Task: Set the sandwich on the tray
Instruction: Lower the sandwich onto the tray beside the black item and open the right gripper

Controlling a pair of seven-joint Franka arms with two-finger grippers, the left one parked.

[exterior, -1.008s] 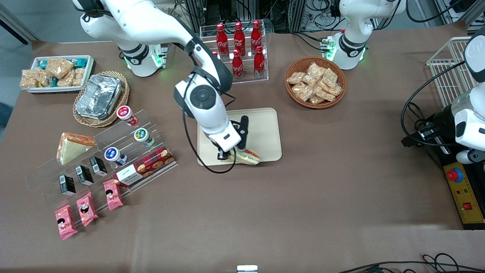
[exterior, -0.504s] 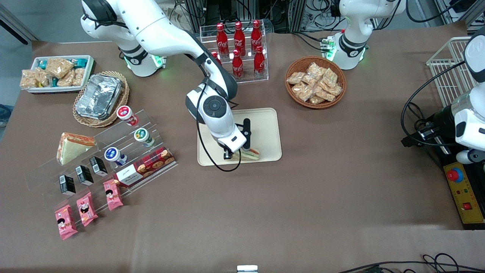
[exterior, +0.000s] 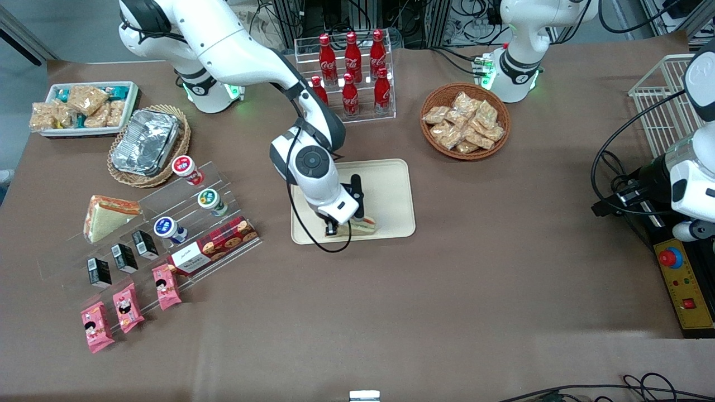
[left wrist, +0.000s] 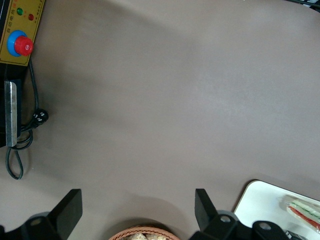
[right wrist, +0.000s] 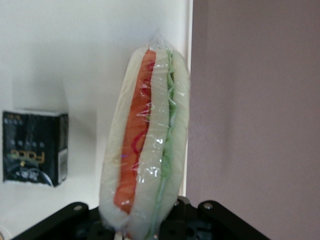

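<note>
The sandwich (exterior: 364, 225) is a clear-wrapped wedge with green lettuce and orange filling. It is at the cream-beige tray's (exterior: 391, 190) edge nearest the front camera. My right gripper (exterior: 349, 223) is shut on the sandwich, over the tray. In the right wrist view the sandwich (right wrist: 147, 135) stands on edge between the jaws of the gripper (right wrist: 145, 225), over the tray (right wrist: 75, 60) next to its rim. The left wrist view shows the tray's corner (left wrist: 260, 200) and the sandwich (left wrist: 302, 210).
A small black box (right wrist: 32, 147) lies on the tray beside the sandwich. A cola bottle rack (exterior: 352, 72) and a wicker basket of snacks (exterior: 465, 120) stand farther back. An acrylic shelf with another sandwich (exterior: 109, 215), a foil container (exterior: 145, 142) and a white bin (exterior: 84, 106) lie toward the working arm's end.
The gripper has lowered the sandwich toward the tray near its rim, and the wrist has turned slightly.
</note>
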